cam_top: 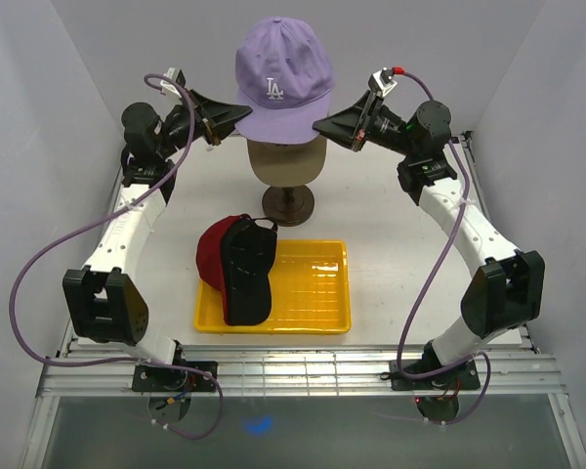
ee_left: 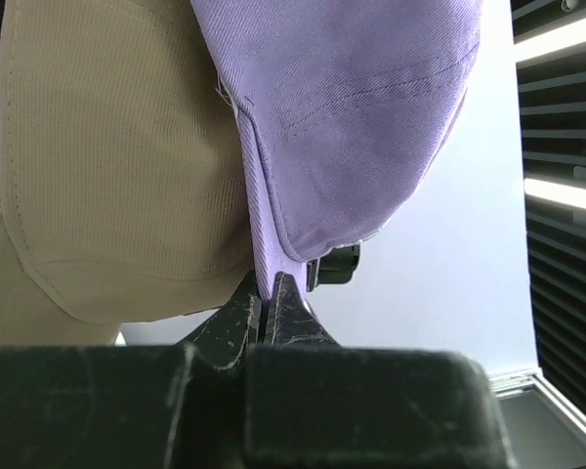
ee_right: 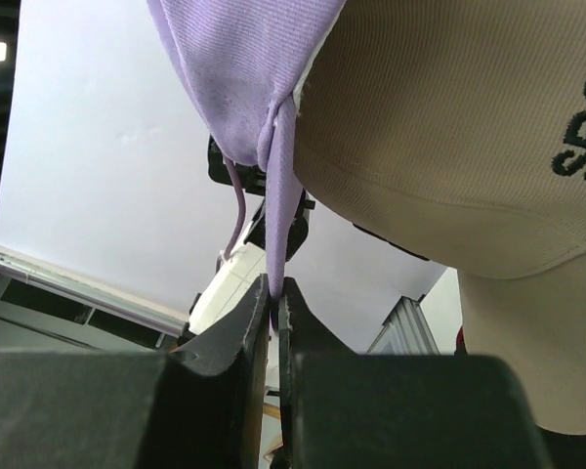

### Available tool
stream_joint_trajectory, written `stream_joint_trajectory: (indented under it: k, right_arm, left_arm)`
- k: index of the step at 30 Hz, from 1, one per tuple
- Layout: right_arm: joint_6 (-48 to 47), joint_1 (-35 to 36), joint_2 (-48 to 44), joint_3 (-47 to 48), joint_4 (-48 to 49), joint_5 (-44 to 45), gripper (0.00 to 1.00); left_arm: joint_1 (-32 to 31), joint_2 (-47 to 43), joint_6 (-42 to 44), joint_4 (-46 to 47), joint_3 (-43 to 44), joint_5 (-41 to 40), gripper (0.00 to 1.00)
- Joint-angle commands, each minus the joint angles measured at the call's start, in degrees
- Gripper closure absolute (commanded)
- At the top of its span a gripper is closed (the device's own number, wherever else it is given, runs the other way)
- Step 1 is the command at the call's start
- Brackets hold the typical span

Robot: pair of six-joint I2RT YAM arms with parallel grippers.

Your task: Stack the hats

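Lavender fabric baseball cap with a white "LA" logo hangs between both arms, directly above the tan ribbed fabric cap, which sits on a dark brown round-footed stand at the back of the white table. The left gripper has its fingers pressed together on the lavender cap's left rim, and the right gripper pinches the opposite rim. In the wrist views the lavender edge lies against the tan crown. Nearer the arms, the black fabric cap lies on top of the red fabric cap, both at the left end of the yellow plastic tray.
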Motion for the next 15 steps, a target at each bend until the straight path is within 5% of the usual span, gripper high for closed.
stream_joint_trajectory:
  k: [1, 15]
  right_arm:
    - [-2.08, -2.17, -3.22, -1.38, 4.88, 4.73, 0.92]
    - [-2.26, -3.75, -3.84, -9.47, 5.93, 4.99, 0.92]
  left_arm:
    - [-0.17, -2.73, 5.39, -1.25, -2.56, 9.52, 1.0]
    - [0.26, -4.4, 7.05, -1.16, -11.26, 8.82, 1.0]
